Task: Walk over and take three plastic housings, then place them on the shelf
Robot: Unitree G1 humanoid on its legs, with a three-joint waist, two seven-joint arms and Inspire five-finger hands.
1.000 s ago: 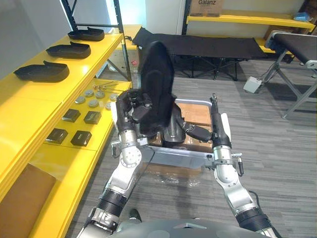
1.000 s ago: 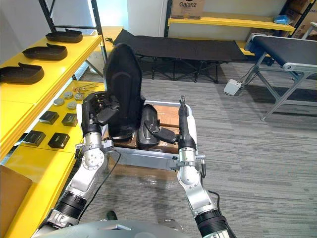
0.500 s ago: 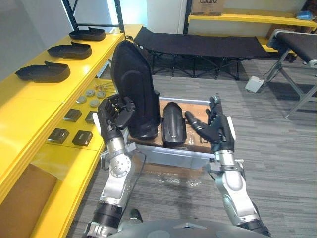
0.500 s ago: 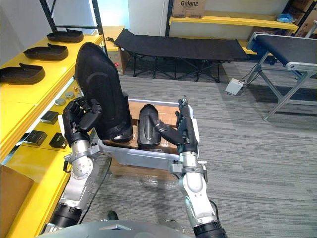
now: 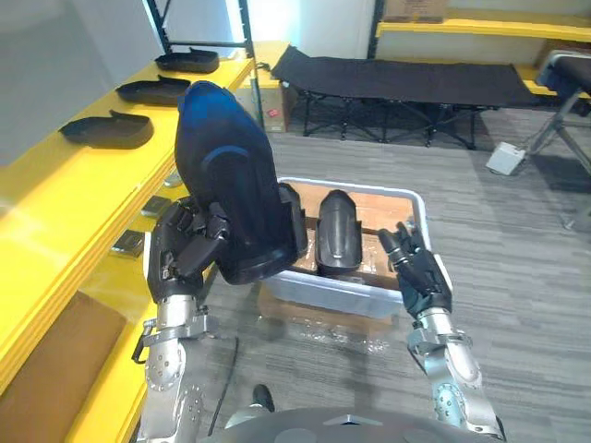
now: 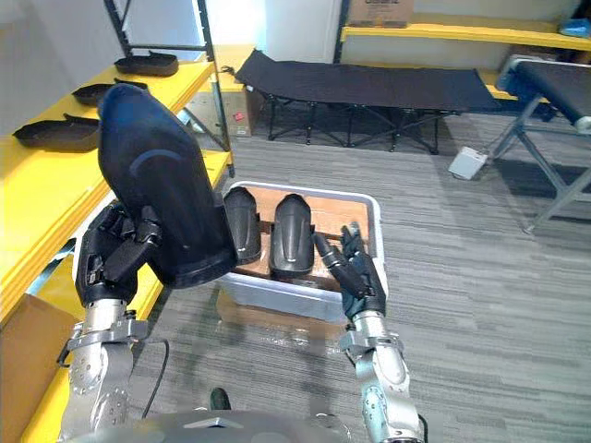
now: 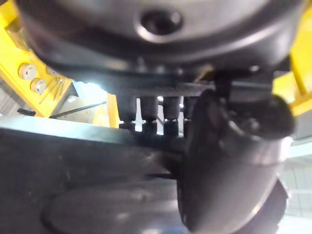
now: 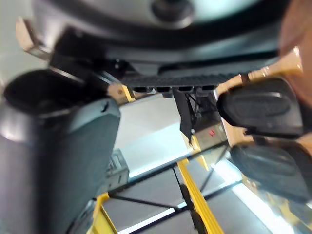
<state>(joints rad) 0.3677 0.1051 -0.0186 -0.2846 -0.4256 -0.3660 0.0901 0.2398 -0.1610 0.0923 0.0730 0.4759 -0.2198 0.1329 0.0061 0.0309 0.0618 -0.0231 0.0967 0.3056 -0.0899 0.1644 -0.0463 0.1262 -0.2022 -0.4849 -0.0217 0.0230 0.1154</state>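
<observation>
Left forearm reaches forward, nearly level, left hand curled round the black housing. Right hand sits lower, fingers apparently straight and spread, palm bare.

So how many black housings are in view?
6 housings: three on the yellow shelf, one in the left hand, two standing in the bin; more may be hidden behind the held one.

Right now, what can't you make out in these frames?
- Bin: in both eye views its left part sits behind the held housing, so the count of housings inside is unsure.
- Left hand: in the left eye view, that housing hides where its fingers end.
- Lower-shelf parts: too small to identify, and some are behind the left arm.
</observation>
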